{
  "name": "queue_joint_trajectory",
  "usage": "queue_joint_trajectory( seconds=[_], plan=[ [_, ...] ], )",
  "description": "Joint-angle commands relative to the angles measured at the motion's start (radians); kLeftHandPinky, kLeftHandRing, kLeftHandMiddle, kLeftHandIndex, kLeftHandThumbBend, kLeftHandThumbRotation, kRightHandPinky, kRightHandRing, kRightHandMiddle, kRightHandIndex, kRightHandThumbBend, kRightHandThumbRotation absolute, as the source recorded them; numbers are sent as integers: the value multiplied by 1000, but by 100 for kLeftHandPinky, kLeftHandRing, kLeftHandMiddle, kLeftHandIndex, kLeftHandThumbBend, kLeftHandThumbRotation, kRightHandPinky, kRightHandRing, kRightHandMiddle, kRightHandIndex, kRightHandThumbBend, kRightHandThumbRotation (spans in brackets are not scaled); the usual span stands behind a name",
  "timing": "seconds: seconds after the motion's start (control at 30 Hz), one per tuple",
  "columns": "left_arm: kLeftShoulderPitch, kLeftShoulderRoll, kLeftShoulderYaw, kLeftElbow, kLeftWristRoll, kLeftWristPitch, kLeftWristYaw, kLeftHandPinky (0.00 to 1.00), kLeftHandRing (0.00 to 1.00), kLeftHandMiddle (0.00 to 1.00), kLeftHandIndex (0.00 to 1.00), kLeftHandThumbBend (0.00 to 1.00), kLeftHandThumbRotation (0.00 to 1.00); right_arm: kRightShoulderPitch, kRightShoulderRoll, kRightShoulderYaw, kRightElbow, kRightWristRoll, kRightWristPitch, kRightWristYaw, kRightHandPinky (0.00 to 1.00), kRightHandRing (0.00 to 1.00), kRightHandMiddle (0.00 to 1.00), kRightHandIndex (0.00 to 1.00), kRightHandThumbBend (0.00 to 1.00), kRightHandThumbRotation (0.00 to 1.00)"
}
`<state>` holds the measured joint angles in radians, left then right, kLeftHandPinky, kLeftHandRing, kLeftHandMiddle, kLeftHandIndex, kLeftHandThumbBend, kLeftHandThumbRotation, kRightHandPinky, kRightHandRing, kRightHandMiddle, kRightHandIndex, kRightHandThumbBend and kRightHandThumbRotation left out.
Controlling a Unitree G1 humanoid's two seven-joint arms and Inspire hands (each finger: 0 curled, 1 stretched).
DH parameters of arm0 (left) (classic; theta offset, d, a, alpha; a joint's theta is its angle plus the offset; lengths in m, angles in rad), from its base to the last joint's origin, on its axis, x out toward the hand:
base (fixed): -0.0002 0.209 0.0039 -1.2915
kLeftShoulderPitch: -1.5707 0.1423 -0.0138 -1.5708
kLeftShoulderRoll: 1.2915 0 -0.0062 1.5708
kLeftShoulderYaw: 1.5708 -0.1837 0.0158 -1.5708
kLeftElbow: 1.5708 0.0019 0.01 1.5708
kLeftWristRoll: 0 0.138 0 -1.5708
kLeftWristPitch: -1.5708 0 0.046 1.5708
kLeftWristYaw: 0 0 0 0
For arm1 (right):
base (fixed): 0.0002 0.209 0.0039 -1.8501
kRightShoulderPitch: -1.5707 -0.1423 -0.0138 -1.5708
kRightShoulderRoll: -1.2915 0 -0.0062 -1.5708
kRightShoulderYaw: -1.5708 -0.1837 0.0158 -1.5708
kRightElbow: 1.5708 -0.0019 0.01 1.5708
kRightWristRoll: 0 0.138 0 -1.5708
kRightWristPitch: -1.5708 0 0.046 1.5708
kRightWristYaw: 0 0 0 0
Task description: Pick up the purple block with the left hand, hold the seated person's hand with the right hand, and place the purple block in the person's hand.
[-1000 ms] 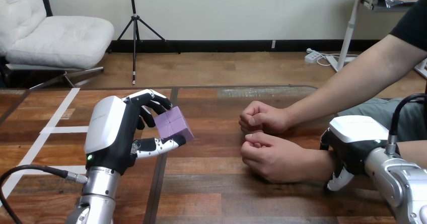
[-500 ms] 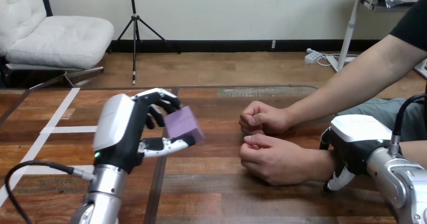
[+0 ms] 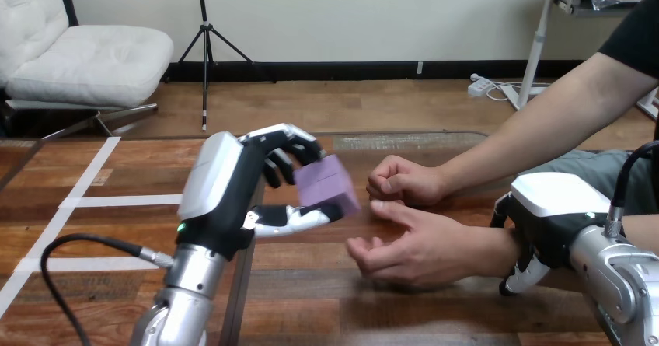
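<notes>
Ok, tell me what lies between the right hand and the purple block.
In the head view, the person's nearer hand, half open, fills that stretch, from the right hand at its wrist almost to the purple block.

A narrow gap separates purple block (image 3: 326, 186) from the person's nearer hand (image 3: 412, 249).

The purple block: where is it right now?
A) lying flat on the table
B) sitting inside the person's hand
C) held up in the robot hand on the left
C: the left robot hand has its fingers and thumb curled round the purple block, holding it up off the table, close to the person's hand but not in it yet.
</notes>
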<state>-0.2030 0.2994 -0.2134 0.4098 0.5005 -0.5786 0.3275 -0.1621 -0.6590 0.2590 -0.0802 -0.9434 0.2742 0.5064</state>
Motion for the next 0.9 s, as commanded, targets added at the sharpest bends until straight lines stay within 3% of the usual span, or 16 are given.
queue_joint_trajectory(
  seconds=[0.0, 0.33, 0.47, 0.87],
  plan=[
    [-32, -18, 11, -89, -17, -13, -14, 36, 43, 51, 54, 63, 0, -18, -18, -40, -64, 17, -3, -5, 27, 37, 46, 61, 71, 0],
    [-27, -42, 11, -130, -25, -17, -53, 35, 43, 51, 54, 62, 0, -1, -14, -65, -115, 40, -18, -23, 24, 33, 43, 54, 74, 0],
    [-21, -49, 10, -152, -19, -13, -63, 35, 42, 51, 54, 62, 0, 0, -13, -67, -146, 33, -4, 2, 24, 32, 42, 53, 74, 0],
    [-7, -56, 9, -179, -1, -19, -73, 35, 42, 50, 54, 60, 0, 13, -19, -80, -218, 24, -27, 2, 26, 36, 46, 55, 76, 0]
  ],
)
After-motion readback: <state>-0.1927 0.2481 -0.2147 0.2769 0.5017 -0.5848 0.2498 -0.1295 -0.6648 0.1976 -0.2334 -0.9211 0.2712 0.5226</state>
